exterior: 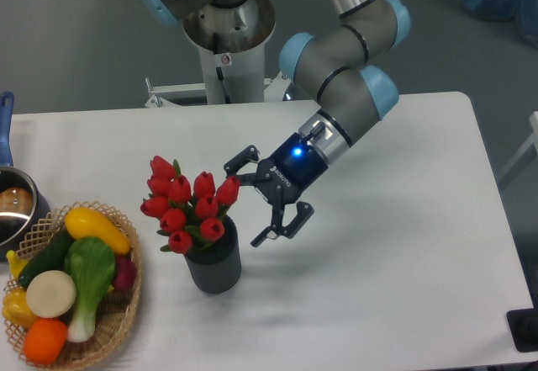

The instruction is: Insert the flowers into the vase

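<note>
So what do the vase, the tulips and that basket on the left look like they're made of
The vase looks like matte dark grey plastic or ceramic with ribbed sides; no shine settles which. The tulips seem artificial: uniform, smooth red buds, likely plastic or foam. The basket is woven tan wicker, its open weave showing along the rim.

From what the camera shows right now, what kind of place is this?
Probably a robotics lab or test bench, not a home. A UR5e arm on a pedestal works with an open gripper at a bare white table, set with props: tulips in a vase, and toy vegetables.
</note>
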You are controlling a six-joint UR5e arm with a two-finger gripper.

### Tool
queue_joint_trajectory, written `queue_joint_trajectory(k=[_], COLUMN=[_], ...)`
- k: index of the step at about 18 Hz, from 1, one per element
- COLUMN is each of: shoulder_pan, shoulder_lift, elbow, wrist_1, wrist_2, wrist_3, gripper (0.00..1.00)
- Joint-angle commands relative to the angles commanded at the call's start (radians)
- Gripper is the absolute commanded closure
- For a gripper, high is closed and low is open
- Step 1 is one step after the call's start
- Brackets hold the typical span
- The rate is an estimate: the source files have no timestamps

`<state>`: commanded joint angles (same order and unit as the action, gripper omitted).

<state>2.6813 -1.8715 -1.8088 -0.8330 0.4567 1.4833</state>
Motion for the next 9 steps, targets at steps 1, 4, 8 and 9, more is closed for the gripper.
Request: queue_joint_trajectory(k=[1,4,8,9], shoulder_pan=[0.008,0.031,0.120,0.158], shoulder_lift=[0.003,0.015,0.061,0.080], elbow=[0.032,0.114,0.138,0.150], wrist_1=[0.002,-0.003,-0.005,-0.006], wrist_2=[0.049,0.172,0.286,0.340], wrist_3=[0.000,-0.011,-0.011,-0.014], gripper=[0.00,0.00,0.00,0.00])
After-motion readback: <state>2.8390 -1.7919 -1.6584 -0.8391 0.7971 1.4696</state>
